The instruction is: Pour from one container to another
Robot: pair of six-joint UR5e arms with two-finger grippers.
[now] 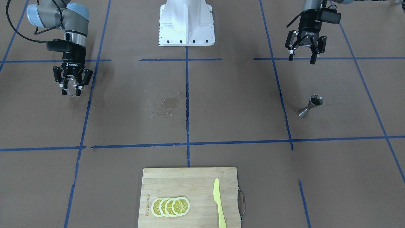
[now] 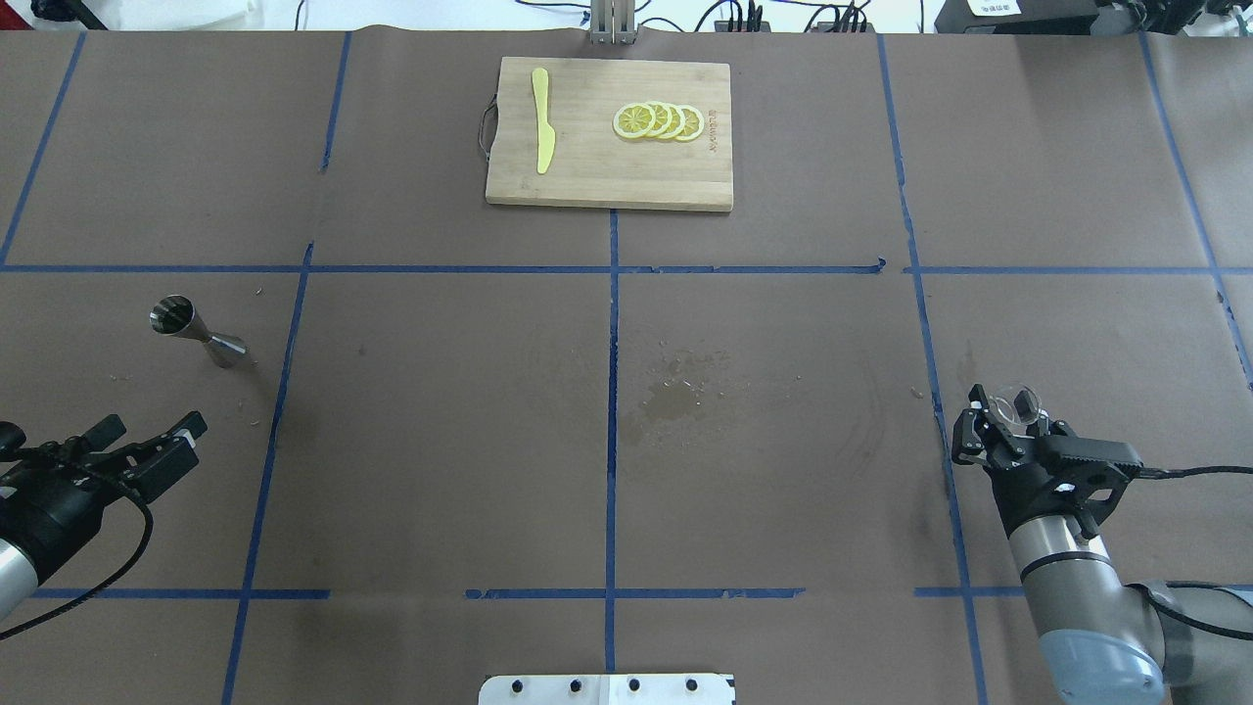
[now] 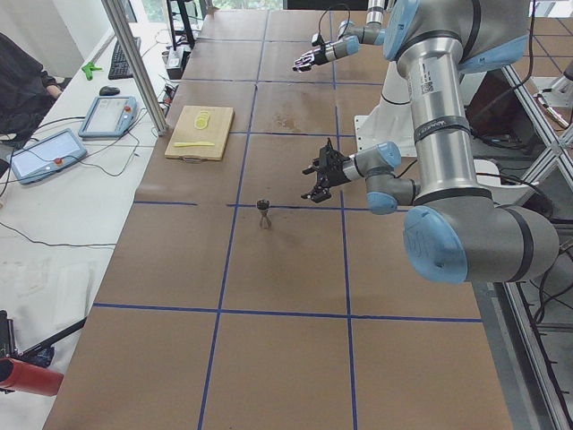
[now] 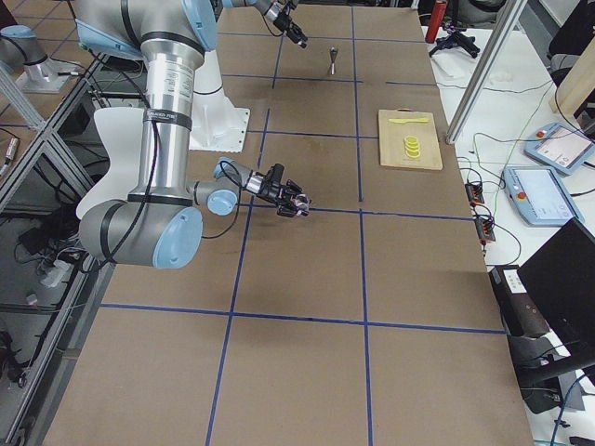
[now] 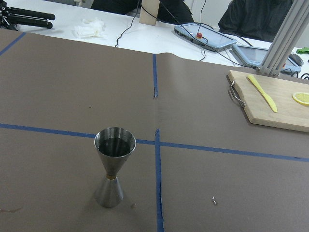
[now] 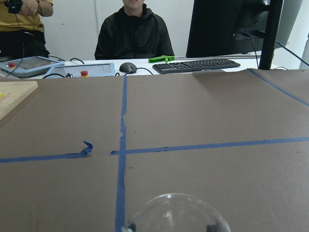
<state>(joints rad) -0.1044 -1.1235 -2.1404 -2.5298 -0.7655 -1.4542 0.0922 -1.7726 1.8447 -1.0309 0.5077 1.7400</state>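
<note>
Right tool (image 1: 71,91) clenched on a clear glass (image 6: 176,212); left tool (image 1: 302,60) spread and empty, near the upright jigger (image 5: 114,164), which stands on the tabletop (image 1: 221,104) well apart from the glass. The jigger's upper cup appears filled, so the likely best grasp is at the narrow waist, squarely, keeping it vertical.

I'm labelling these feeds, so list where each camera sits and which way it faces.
Front-facing: across the table, looking steeply down at the robot; base, left tool, right tool show.
Overhead: behind the robot, looking forward and down; both tools show.
Exterior left: table's left end, looking along it; left arm near.
Exterior right: opposite end; right arm near.
Left wrist: faces the jigger; no body shows.
Right wrist: faces a person over the held glass.
Shared: front-facing and overhead both show the cutting board.
</note>
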